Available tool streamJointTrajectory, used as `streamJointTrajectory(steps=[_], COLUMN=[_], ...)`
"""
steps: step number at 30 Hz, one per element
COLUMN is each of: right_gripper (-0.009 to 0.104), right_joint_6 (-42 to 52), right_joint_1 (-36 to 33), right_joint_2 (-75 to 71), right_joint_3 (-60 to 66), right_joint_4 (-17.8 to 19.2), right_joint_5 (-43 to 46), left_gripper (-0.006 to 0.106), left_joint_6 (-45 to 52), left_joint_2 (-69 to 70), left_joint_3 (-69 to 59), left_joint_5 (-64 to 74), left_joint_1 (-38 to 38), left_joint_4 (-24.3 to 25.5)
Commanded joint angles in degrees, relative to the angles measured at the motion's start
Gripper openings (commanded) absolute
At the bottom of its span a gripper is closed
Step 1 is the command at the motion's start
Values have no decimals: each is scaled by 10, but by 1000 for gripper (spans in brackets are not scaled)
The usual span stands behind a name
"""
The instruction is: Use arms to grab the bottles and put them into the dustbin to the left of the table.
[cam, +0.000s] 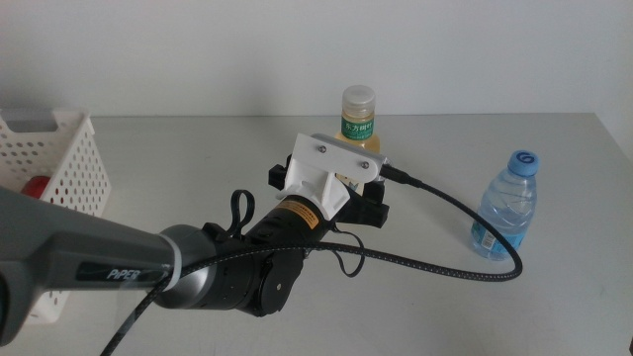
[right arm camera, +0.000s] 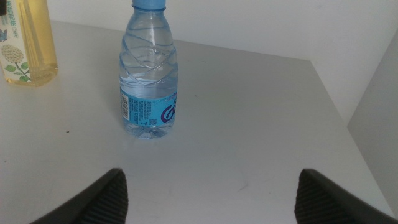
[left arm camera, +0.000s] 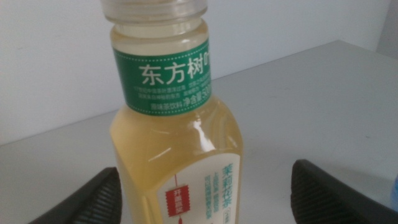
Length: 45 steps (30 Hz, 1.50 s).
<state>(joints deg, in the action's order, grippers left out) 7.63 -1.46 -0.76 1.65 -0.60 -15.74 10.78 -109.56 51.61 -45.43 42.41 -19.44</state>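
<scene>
Two bottles stand on the table [cam: 554, 316]: the tea bottle [cam: 359, 121] between the left gripper's [left arm camera: 205, 199] spread jaws, and the water bottle [cam: 507, 205] well right of it. A red can [cam: 36, 185] lies in the one dustbin [cam: 69, 163], far left of the tea bottle. The right gripper [right arm camera: 208, 196], jaws spread, faces the water bottle.

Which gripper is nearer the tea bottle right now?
Left. The left gripper is open with the tea bottle standing between its jaws. The right gripper is open, away from it, facing the water bottle.
</scene>
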Motion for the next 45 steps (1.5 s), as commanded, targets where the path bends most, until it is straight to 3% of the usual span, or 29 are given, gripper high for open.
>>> streamJointTrajectory(steps=[1, 12, 35, 40, 45], right_gripper=[70, 70, 70, 70, 70], right_joint_6=[7, 7, 7, 7, 7], right_joint_1=[3, 3, 3, 3, 3], right_joint_2=[-12, -12, -12, -12, -12], right_joint_3=[-6, -6, -6, -6, -6], right_joint_4=[3, 3, 3, 3, 3], right_joint_5=[41, 41, 41, 41, 41], left_gripper=[92, 92, 92, 81, 58], left_joint_6=[-4, -3, -4, -4, -3], left_joint_2=[12, -40, -138, -143, -143], left_joint_3=[31, 90, 187, 194, 193], left_joint_5=[-53, -50, -58, -61, -62], left_joint_1=[3, -19, -43, -43, -43], left_joint_4=[-17, -24, 28, 24, 17])
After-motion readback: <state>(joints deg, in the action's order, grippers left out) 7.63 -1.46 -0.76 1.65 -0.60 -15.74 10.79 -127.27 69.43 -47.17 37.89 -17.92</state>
